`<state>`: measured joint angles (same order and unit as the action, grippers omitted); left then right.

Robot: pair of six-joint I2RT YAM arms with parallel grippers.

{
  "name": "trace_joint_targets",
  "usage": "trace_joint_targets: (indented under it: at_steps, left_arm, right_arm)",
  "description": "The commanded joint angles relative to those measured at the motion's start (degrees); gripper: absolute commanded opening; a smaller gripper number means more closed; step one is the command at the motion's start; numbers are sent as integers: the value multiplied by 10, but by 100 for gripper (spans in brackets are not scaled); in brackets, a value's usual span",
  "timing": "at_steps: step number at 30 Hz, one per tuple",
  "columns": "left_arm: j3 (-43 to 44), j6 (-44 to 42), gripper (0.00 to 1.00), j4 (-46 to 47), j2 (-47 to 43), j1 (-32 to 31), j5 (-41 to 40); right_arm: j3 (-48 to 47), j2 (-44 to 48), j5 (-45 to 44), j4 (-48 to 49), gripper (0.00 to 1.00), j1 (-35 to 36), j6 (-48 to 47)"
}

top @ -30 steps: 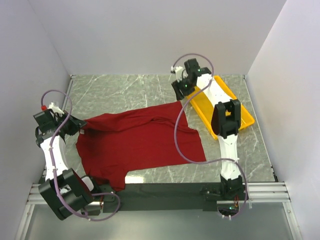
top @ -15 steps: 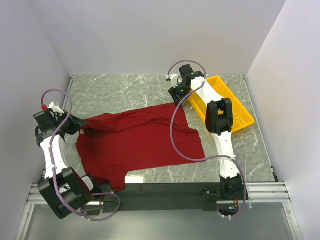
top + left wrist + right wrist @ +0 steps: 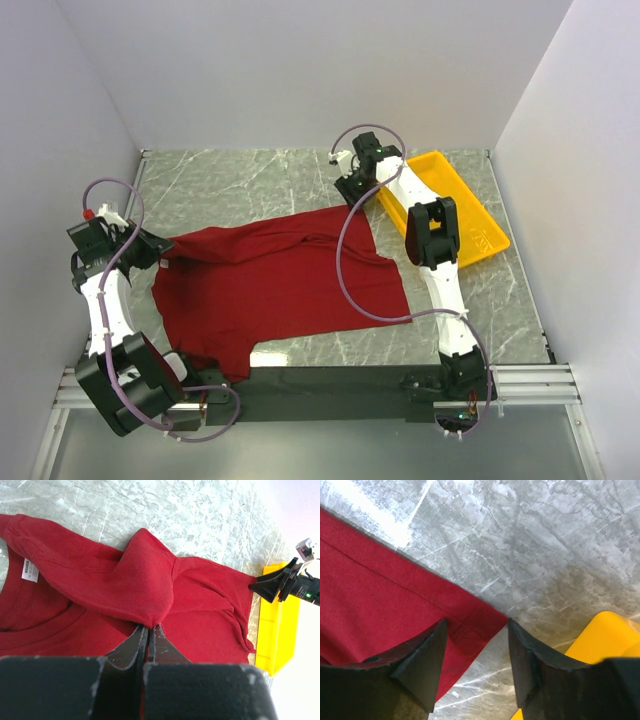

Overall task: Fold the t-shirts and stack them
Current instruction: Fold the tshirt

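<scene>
While the left gripper (image 3: 149, 628) pinches a raised fold of the dark red t-shirt (image 3: 280, 285), which lies spread across the middle of the frame, the right gripper (image 3: 476, 645) hangs wide-fingered astride the shirt's corner beside the yellow tray (image 3: 470, 215). Seemingly the spreading step; next, that gripper should close on the corner.

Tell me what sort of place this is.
Most likely a robotics lab test cell: plain white walls box in a marble-patterned table, the left arm and right arm are bolted to a metal rail at its edge, and a red t-shirt and a yellow tray lie on it.
</scene>
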<state>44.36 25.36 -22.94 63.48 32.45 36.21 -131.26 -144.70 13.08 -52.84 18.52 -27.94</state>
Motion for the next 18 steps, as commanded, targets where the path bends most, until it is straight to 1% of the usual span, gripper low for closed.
trace_joint_targets:
  at_steps: [1,5,7,8,12,13,16,17,18]
  left_arm:
    - [8,3,1,21,-4,1,17]
    - [13,3,1,24,0,1,16]
    - [14,4,1,26,3,1,17]
    - [14,4,1,26,3,1,16]
    - [21,5,1,30,8,1,15]
    - [24,6,1,32,9,1,16]
    - [35,14,1,47,16,1,13]
    - [39,16,1,54,21,1,14]
    - [48,19,1,62,23,1,16]
  right_arm:
    - [-25,-16,-1,0,57,4,6]
    - [-18,-9,5,8,47,5,5]
    - [-12,-6,6,14,36,5,7]
    - [-8,-1,6,20,27,5,7]
    - [3,14,7,40,13,3,6]
    - [5,19,7,43,11,4,6]
    - [7,42,15,56,2,-1,7]
    - [6,59,19,64,0,-3,8]
    - [3,68,28,70,0,-9,9]
